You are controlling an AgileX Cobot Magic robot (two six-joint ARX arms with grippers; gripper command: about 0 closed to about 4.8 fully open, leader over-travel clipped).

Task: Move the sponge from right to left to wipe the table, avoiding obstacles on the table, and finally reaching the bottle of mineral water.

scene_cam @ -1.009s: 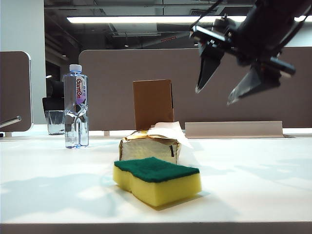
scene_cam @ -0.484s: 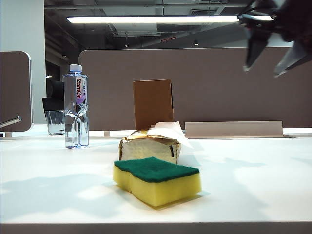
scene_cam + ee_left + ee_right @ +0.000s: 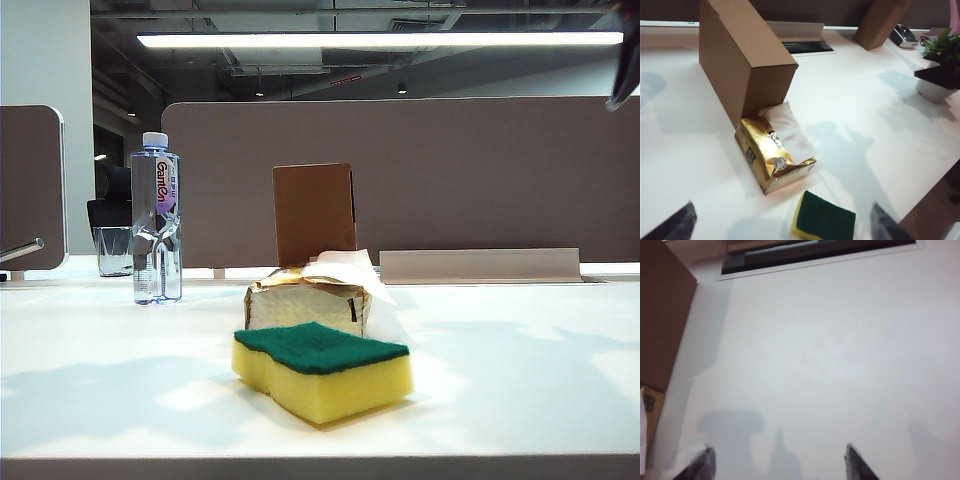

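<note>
The yellow sponge lies green side up near the white table's front edge, and it also shows in the left wrist view as the sponge. Just behind it lies the gold-trimmed tissue pack, with the upright cardboard box behind that. The water bottle stands at the far left. My left gripper hovers open above the sponge, holding nothing. My right gripper is open over bare table, and only a fingertip shows at the exterior view's top right edge.
A glass stands behind the bottle. Brown partition panels line the back, with a cable tray below them. The left wrist view shows the tissue pack, the box, a potted plant and another brown box.
My right gripper has swung up and to the right, from above the box's right side to almost out of the exterior view. The sponge and obstacles have not moved.
</note>
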